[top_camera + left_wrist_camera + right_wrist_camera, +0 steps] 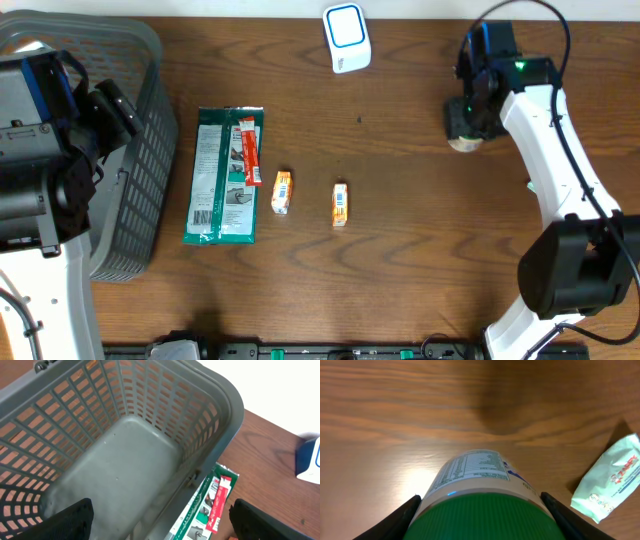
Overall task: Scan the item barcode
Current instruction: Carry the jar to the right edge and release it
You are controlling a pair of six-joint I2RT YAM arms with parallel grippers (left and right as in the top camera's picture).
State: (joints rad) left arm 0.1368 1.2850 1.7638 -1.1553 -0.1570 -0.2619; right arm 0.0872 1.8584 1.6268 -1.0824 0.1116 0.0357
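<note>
Left pincer (160, 527) hangs wide apart over the basket (125, 445), holding nothing. The scanner (346, 38) sits mid-worktop at the far edge. To its right, the right pincer (480, 512) is clamped on the green-lidded jar (475, 472), whose long axis is probably near upright, so the right arm is the nearer one.

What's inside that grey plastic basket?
Nothing visible: the left wrist view shows the grey basket's floor bare. One dark finger of the open left gripper covers a near corner, so that spot stays unseen.
</note>
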